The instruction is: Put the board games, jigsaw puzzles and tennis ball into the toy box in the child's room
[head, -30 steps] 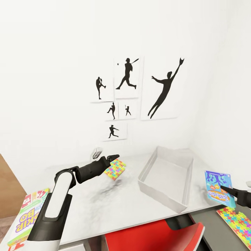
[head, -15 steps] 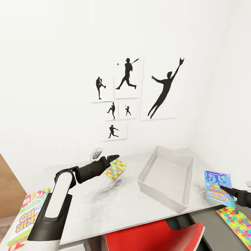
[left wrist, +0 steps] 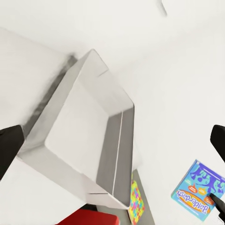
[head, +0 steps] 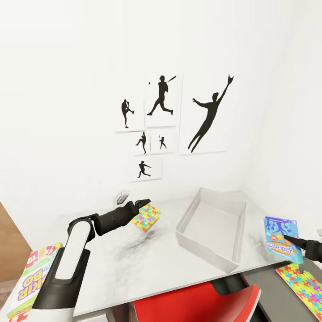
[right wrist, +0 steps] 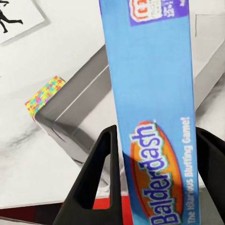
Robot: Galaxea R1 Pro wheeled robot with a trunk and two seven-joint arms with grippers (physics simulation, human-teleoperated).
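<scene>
— Two arms were over the table (head: 134, 264); what lay where, biggest thing first?

— On the light grey top sat the toy box (head: 213, 232), a lidless grey bin with nothing visible inside, set between the two arms. Behind it on the white wall hung the baseball silhouette prints (head: 172, 120). A red chair (head: 197, 302) showed under the table's near edge.

— And the games?

— A Skip-Bo box (head: 29, 279) lay flat at the table's left end, beside the left arm's forearm and well apart from the bin. The small blue Balderdash box (head: 280, 236) was held off the table on the right, just beside the bin's right wall.

— Held how?

— The right gripper (right wrist: 154, 154) was clamped on it; in the right wrist view the box stood edge-up between the two dark fingers (right wrist: 96, 168), with the bin's rim beyond it.

— The puzzles?

— One jigsaw puzzle (head: 144, 217) lay on the light top just past the left gripper (head: 142, 203), near its tips; whether they touched it I could not tell. The other puzzle (head: 300, 281) lay on the dark grey top under the right gripper.

— Was the left gripper holding anything?

— No. In the left wrist view its fingertips (left wrist: 9, 145) sat wide apart with nothing between them, the bin in view beyond.
</scene>
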